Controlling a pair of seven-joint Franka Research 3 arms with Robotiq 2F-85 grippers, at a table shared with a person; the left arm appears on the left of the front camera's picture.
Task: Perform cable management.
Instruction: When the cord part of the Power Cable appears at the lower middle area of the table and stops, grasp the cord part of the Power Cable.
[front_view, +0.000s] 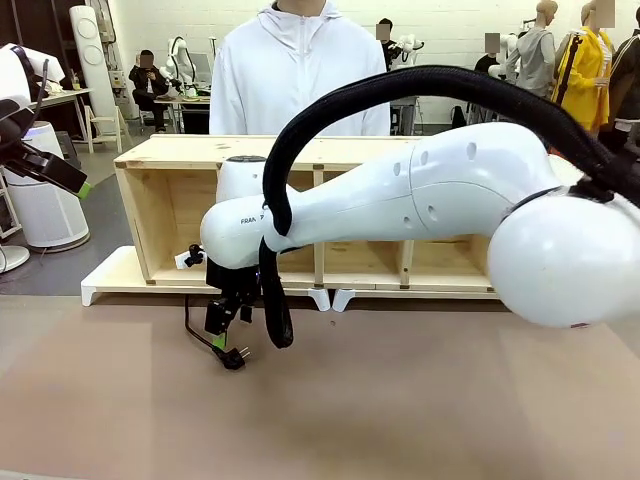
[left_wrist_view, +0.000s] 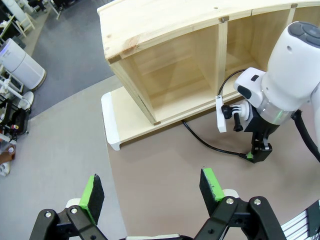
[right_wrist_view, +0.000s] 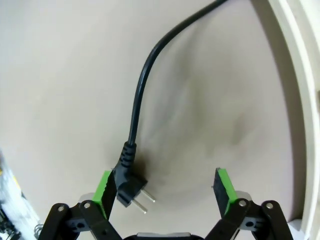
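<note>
Right pincer (right_wrist_view: 165, 189): jaws wide open, pointing straight down at the bench (front_view: 420, 400), gripping nothing. The plug (right_wrist_view: 131, 189) of the cable (right_wrist_view: 139, 95) lies flat on the bench between the green pads, tight up against one pad (right_wrist_view: 105, 187), prongs pointing into the gap. The other pad stands well clear of it. Looks like contact on that one side only, but the wrist view is too steep to be sure.

Cable location: on the left half of the bench, nearer the far edge than the robot's edge. It is just in front of the wooden shelf unit (front_view: 160, 200), which lies on its side along the far edge. From the plug the cable curves back to the front lip of the shelf's base board near its left end. Can't tell where it goes from there.

Right arm (front_view: 420, 190) reaches in from the right edge across the middle, and its black ribbed hose (front_view: 400, 85) arches over it.

Left pincer (left_wrist_view: 151, 189): open, empty, held high off the bench's left edge, well apart from the cable. It looks down at the shelf's left end and at the right pincer.

Person (front_view: 300, 80) in a white hooded top stands behind the shelf at the far edge; their hands are hidden.
</note>
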